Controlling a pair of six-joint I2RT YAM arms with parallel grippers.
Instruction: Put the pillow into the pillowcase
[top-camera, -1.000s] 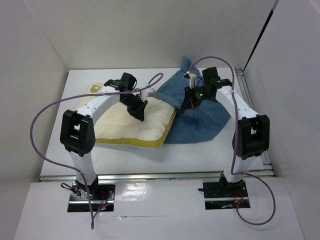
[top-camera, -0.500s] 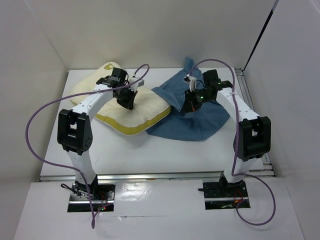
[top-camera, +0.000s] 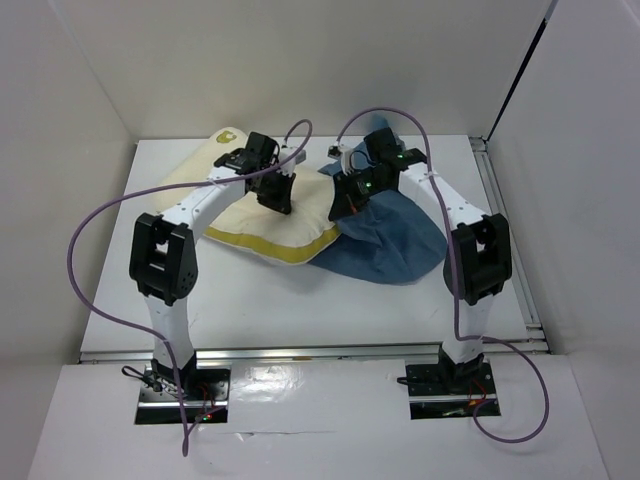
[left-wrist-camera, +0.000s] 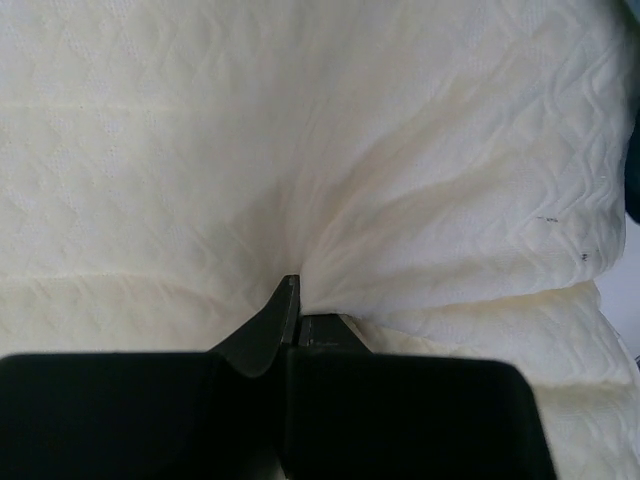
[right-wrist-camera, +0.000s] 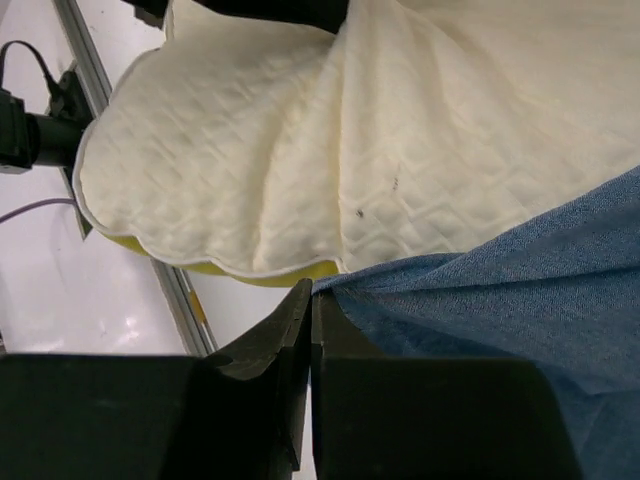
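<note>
On the far half of the white table (top-camera: 300, 300), left of centre, the pillow (top-camera: 280, 230) lies flat, nearly all of it bare. Its yellow mark (top-camera: 228, 134) is at the far left corner and its yellow seam (top-camera: 265, 250) runs along the near edge. The pillow's right end touches the left edge of the pillowcase (top-camera: 405, 245), a rumpled blue heap spread out to the right. Whether that end lies on the cloth or just inside its mouth cannot be told. The left claw (left-wrist-camera: 293, 300) is closed tight on a pinch of the pillow's top cover, and creases fan out from the tips. The right claw (right-wrist-camera: 308, 300) is closed tight on the left edge of the pillowcase, just beside the pillow's right end. The two claws are near each other, both pointing down, and both arms reach in from the near edge. A purple cable (top-camera: 85, 250) loops out to the left of the left arm, and another (top-camera: 520, 420) hangs beside the right arm's base
</note>
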